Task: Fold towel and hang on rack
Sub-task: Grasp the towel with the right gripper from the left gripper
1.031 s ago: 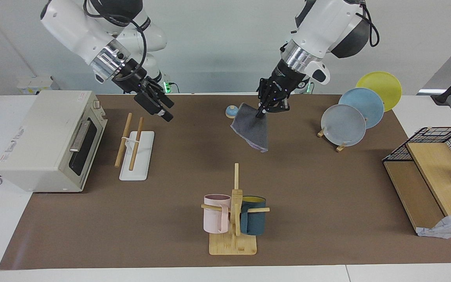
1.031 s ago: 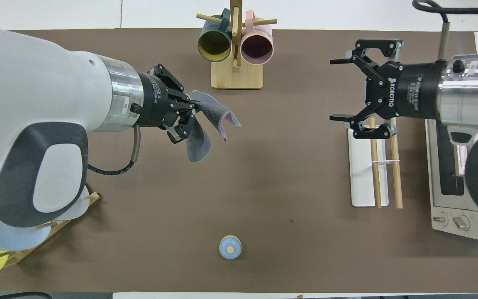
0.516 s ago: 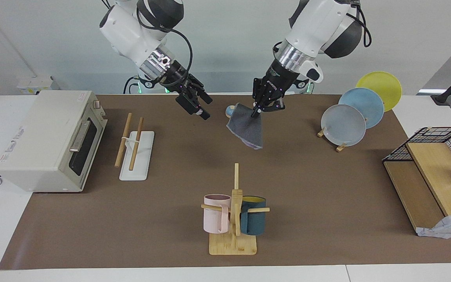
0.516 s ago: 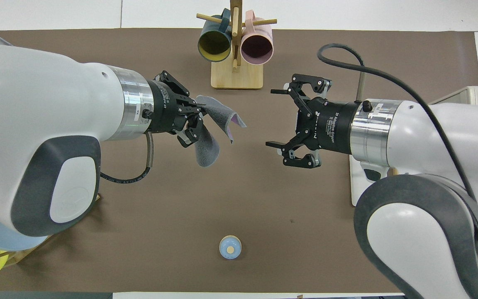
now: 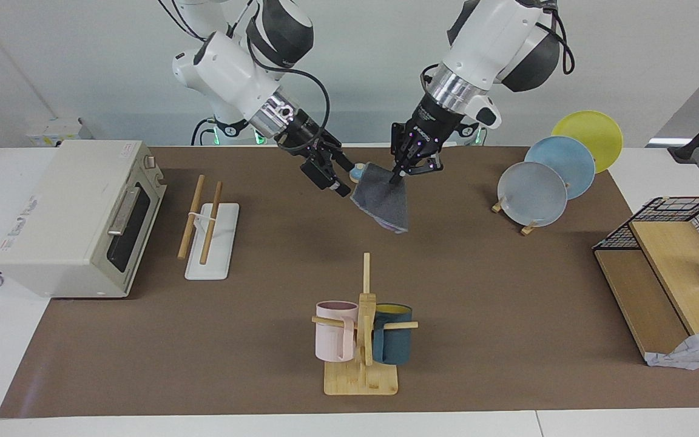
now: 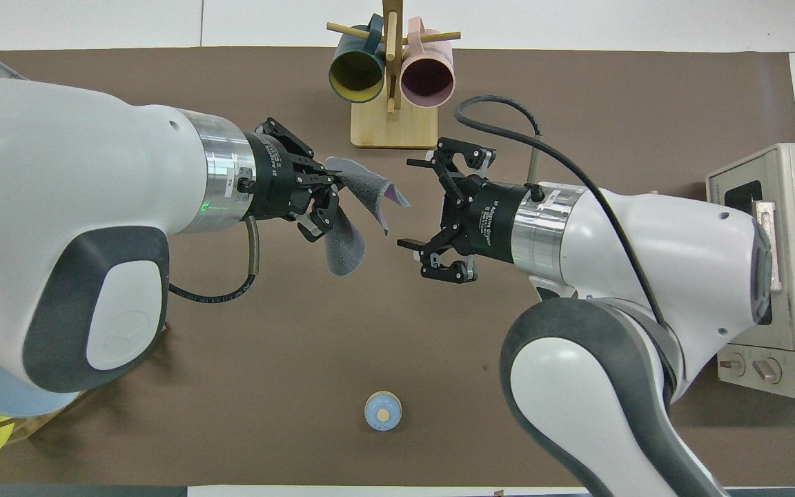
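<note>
The towel hangs dark grey side out, with a purple edge showing in the overhead view. My left gripper is shut on its upper corner and holds it in the air over the middle of the mat, as the overhead view also shows. My right gripper is open right beside the towel's free edge, at the same height; in the overhead view that edge lies at the mouth of its jaws. The rack stands on the mat beside the toaster oven; my right arm hides it in the overhead view.
A toaster oven stands at the right arm's end. A bamboo mug tree with two mugs is farther out. A plate stand, a wire-and-wood shelf and a white patterned cloth are at the left arm's end. A small blue knob sits near the robots.
My right gripper has swung from over the rack across to the towel's free edge, still open. My left gripper has shifted slightly toward it, still holding the towel.
</note>
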